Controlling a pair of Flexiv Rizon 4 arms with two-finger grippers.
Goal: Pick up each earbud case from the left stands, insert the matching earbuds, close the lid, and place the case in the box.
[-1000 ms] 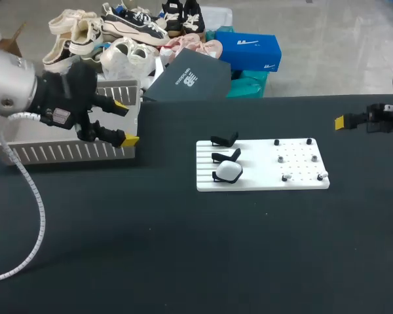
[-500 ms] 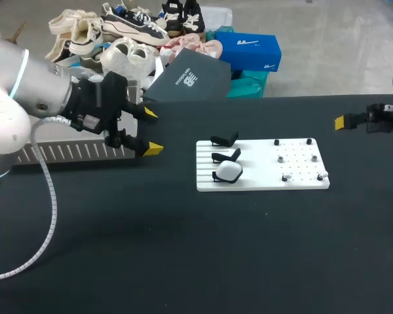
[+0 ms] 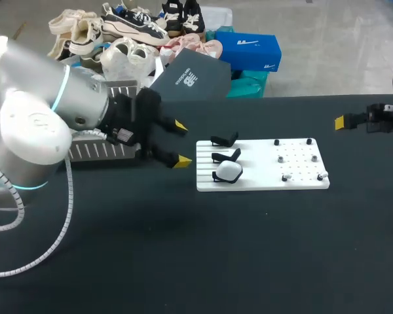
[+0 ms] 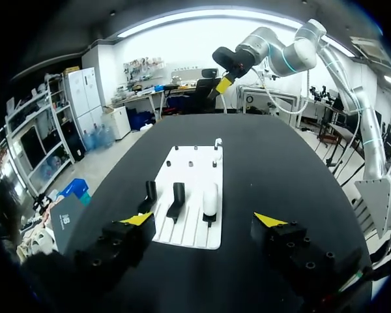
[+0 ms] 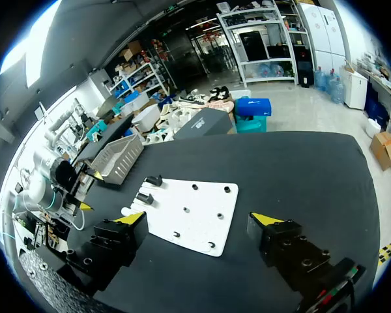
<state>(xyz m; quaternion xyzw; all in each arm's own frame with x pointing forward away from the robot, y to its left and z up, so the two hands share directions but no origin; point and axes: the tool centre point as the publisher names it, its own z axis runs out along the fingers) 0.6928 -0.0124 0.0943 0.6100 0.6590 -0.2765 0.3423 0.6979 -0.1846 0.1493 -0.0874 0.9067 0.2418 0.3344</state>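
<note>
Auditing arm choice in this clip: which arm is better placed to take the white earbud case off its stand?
Left, likely. The left pincer is open and close to the earbud case on the white board; the right pincer is off near the right edge of the table.

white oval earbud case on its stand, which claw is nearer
Left. The left claw hovers just beside the stand end of the white board, near the white oval earbud case; the right claw sits far off past the other end.

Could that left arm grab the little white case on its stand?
Probably yes: the left gripper hangs open just beside the white board, and nothing stands between it and the white case.
</note>
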